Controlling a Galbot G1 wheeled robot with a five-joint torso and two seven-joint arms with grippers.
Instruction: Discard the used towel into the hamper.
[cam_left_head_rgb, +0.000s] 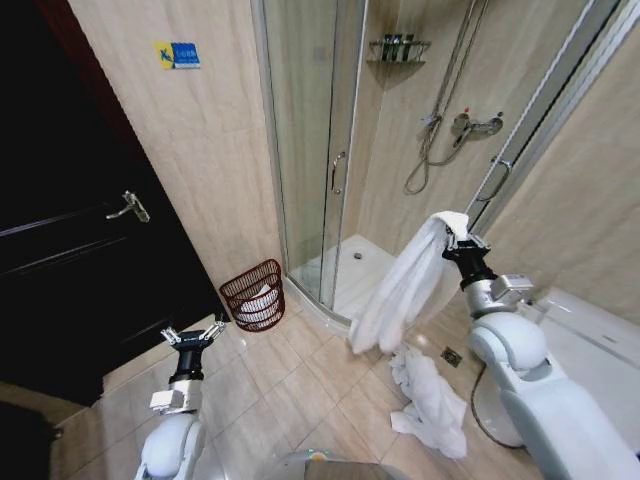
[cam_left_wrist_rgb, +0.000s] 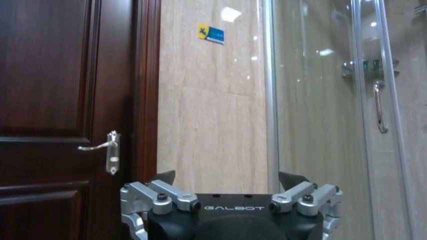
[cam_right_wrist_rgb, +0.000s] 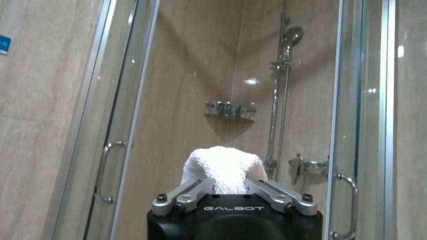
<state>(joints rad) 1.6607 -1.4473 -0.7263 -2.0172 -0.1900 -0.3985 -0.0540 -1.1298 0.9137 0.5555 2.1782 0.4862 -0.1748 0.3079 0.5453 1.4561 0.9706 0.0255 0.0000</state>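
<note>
Towel (cam_left_head_rgb: 405, 285) hangs long from the right gripper (cam_left_head_rgb: 460, 243), whose fingers pinch its top fold, raised before the shower. The hamper (cam_left_head_rgb: 254, 295) sits on the floor well off to the left of those fingers and lower, against the wall. To drop it cleanly, I'd carry the trailing end over the rim first; the left gripper (cam_left_head_rgb: 195, 337) idles low, fingers spread wide.

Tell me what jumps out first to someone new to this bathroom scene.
A white towel hangs long from the raised right end effector, which is shut on its top, in front of the open shower. A second white towel lies crumpled on the floor tiles below it. The hamper stands by the wall between the dark door and the shower, with the open left end effector low near it.
</note>
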